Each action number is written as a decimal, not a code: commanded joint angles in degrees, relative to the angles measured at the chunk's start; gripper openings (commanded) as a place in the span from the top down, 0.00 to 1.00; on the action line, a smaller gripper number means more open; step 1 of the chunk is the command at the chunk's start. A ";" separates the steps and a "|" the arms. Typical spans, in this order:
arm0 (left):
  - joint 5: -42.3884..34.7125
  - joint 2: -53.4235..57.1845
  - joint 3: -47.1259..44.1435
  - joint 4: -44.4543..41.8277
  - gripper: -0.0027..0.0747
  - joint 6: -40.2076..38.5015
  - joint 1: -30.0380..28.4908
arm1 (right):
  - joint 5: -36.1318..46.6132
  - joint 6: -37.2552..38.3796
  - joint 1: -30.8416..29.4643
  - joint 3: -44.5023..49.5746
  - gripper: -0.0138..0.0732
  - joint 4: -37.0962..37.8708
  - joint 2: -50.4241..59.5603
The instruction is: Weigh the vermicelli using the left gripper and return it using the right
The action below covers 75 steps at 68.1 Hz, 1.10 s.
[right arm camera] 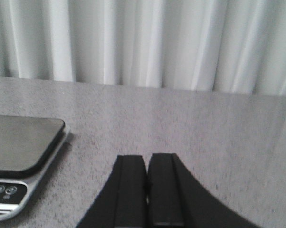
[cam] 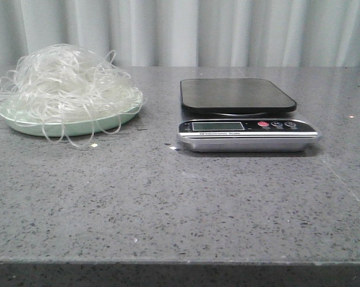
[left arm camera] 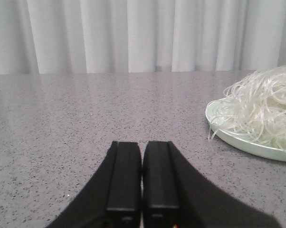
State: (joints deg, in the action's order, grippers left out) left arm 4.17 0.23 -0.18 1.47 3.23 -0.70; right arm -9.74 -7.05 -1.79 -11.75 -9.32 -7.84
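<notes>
The vermicelli (cam: 65, 81), a fluffy tangle of translucent whitish noodles, is heaped on a pale green plate (cam: 78, 127) at the table's left, with loops hanging over the rim. The left wrist view also catches the vermicelli (left arm camera: 262, 107) on the plate (left arm camera: 250, 145). A silver kitchen scale (cam: 243, 113) with a bare black platform stands to the plate's right; the scale (right arm camera: 20, 156) also shows in the right wrist view. My left gripper (left arm camera: 142, 145) is shut and empty, low over the table beside the plate. My right gripper (right arm camera: 147, 159) is shut and empty beside the scale. Neither arm shows in the front view.
The grey speckled table (cam: 168, 203) ends at a front edge near the camera. White curtains (cam: 228, 30) hang behind it. A few small crumbs (cam: 94, 145) lie in front of the plate.
</notes>
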 commanded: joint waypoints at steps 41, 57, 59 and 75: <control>-4.17 1.17 -0.40 0.58 0.79 -0.32 -0.04 | 10.18 5.19 0.10 12.89 0.67 1.68 9.34; -4.17 1.17 -0.40 0.58 0.79 -0.32 -0.04 | 10.05 5.19 0.10 12.89 0.67 1.59 9.34; -4.17 1.17 -0.40 0.58 0.79 -0.32 -0.04 | 10.05 5.19 0.10 12.89 0.67 1.59 9.34; -4.17 1.17 -0.40 0.58 0.79 -0.32 -0.04 | 10.05 5.19 0.10 12.89 0.67 1.59 9.34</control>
State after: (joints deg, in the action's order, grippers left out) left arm 4.37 0.23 -0.18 1.47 3.23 -0.70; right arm -3.84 -1.87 -1.79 1.60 -7.87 0.54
